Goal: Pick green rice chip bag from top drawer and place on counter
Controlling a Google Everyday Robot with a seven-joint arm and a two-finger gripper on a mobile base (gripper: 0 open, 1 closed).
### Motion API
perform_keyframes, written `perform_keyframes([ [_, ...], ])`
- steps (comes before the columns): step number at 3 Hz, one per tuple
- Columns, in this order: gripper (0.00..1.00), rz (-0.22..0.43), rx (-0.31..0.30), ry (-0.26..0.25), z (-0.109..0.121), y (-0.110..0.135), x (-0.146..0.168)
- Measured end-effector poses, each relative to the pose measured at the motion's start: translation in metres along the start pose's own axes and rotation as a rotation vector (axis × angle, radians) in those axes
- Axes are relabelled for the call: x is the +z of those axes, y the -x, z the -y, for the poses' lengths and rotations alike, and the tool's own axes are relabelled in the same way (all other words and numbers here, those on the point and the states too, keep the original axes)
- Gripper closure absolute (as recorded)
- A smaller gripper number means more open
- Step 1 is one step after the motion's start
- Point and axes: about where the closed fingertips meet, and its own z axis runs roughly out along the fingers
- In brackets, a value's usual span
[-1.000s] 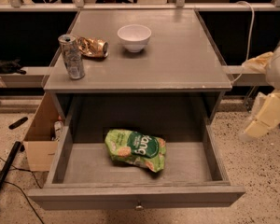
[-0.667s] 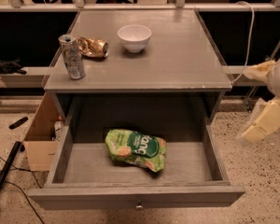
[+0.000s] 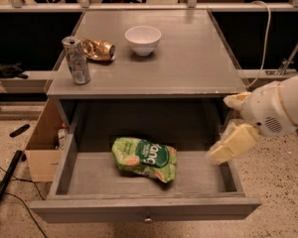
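Note:
The green rice chip bag (image 3: 145,158) lies flat on the bottom of the open top drawer (image 3: 89,180), near its middle, logo up. The counter (image 3: 188,58) is the grey top of the cabinet above the drawer. My gripper (image 3: 232,124) is at the right side of the cabinet, over the drawer's right wall and just below the counter's front right corner. Its two cream fingers (image 3: 234,145) stand apart and hold nothing. It is well to the right of the bag and does not touch it.
On the counter stand a silver can (image 3: 77,60) at the front left, a gold can behind it and a white bowl (image 3: 143,39) at the back middle. A cardboard box (image 3: 42,145) sits on the floor to the left of the drawer.
My gripper and arm have moved left, from beside the cabinet to over the drawer's right wall. The bag and the things on the counter have not moved.

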Motion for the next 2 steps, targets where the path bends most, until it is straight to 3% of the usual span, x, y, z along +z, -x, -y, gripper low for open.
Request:
perform_keyframes([
  [1, 0.0, 0.009, 0.0, 0.079, -0.0295, 0.0174, 0.0854],
  [2, 0.0, 0.009, 0.0, 0.079, -0.0295, 0.0174, 0.0854],
])
